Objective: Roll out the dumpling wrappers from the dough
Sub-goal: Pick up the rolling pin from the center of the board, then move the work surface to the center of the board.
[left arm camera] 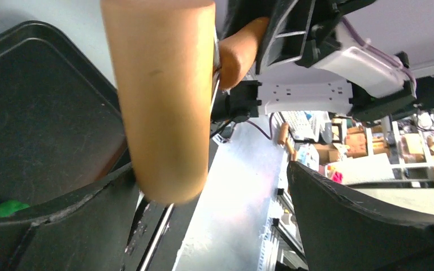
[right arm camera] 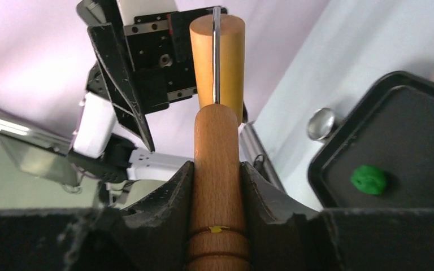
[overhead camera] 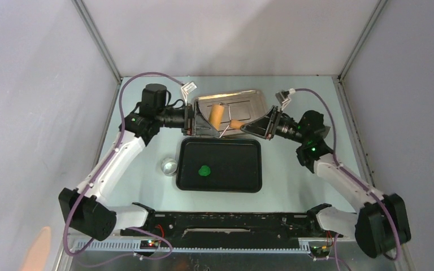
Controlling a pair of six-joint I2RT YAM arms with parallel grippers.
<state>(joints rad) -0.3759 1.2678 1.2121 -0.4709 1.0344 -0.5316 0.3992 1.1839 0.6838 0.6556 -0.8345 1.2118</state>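
Right claw (right arm camera: 215, 172) grips tan wooden roller (right arm camera: 217, 203) handle; left claw (overhead camera: 195, 120) wide, likely handover; green dough lump (overhead camera: 204, 170) awaits on black tray (overhead camera: 243, 169).

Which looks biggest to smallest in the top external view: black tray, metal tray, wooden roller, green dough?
Largest: black tray and metal tray, about alike; the metal one is partly covered.
Then wooden roller.
Smallest: green dough.

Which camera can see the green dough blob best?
The right wrist view: the dough shows whole and close, a bumpy lump on the black tray. The top view shows it whole but tiny. The left wrist view catches only a green sliver, mostly hidden.
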